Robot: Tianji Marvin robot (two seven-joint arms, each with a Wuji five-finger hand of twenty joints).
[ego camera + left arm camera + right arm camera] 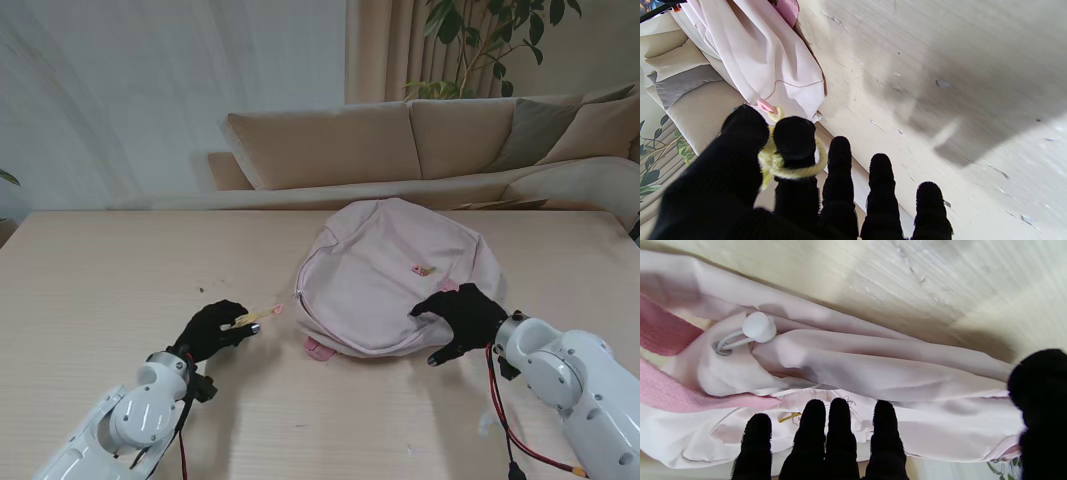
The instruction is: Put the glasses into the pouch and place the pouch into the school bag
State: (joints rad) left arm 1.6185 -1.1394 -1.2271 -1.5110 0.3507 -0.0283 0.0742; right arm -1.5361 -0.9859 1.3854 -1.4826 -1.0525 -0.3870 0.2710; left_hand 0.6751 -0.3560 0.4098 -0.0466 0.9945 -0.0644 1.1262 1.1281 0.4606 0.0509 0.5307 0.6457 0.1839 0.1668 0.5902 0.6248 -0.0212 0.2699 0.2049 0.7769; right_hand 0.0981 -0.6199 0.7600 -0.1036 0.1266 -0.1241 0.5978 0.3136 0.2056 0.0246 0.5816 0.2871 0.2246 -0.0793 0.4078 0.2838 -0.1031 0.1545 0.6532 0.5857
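The soft pink fabric school bag [395, 275] lies flat mid-desk [120, 270]. The left robot hand [213, 330] holds a loose yellow braided cord [258, 316] just left of the bag. The right robot hand [462, 318] moves spread open at the bag's near right side, grasping nothing.
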